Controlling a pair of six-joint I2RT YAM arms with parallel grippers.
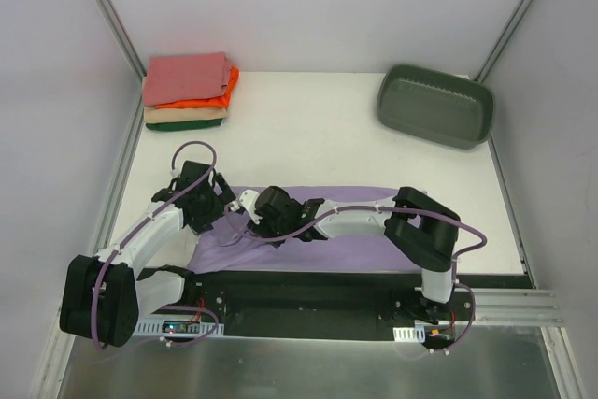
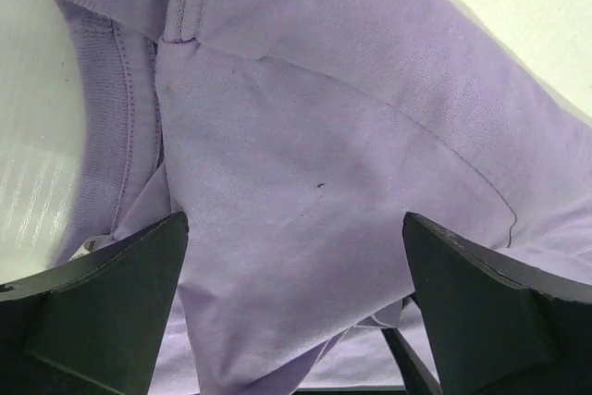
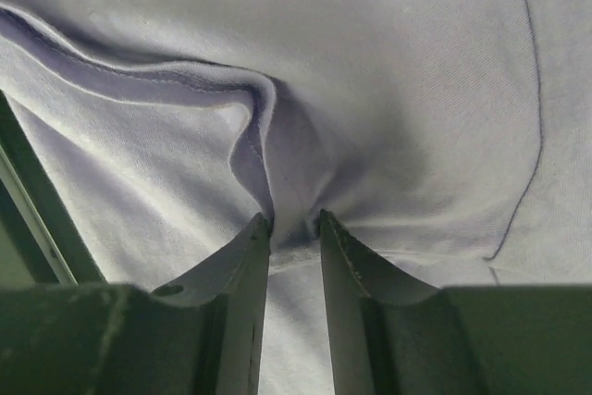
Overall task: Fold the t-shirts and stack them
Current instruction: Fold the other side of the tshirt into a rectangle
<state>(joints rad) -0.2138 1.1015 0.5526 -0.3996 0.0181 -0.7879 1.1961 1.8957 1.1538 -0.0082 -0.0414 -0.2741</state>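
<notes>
Top external view shows the grey-green tub (image 1: 435, 106) at the far right of the white table (image 1: 327, 133), and everything else sits to its left or nearer the arm bases. The lavender t-shirt (image 1: 327, 254) lies well apart from the tub, on the near side, spread in a long flat band along the table edge under both forearms. At about the tub's depth and well to its left is a stack of folded t-shirts. Salmon-pink (image 1: 187, 75) is on top, with orange (image 1: 222, 93), tan (image 1: 185, 114) and dark green (image 1: 182, 125) under it, their edges stepped out of line. The right gripper (image 1: 245, 203) reaches far to the tub's left, over the left part of the lavender shirt. In the right wrist view the right gripper (image 3: 292, 219) has its fingers (image 3: 250, 256) drawn almost together on a raised pinch of cloth, and creases and a stitched hem run into the narrow gap. The left gripper (image 1: 201, 212) sits just beside it, still farther from the tub. In the left wrist view the left gripper (image 2: 291, 228) has its dark fingers (image 2: 120, 293) spread wide with nothing clamped between them. Below it the purple cloth lies loose, with the ribbed collar (image 2: 102, 90) curving along the left side and one soft fold running down the middle.
</notes>
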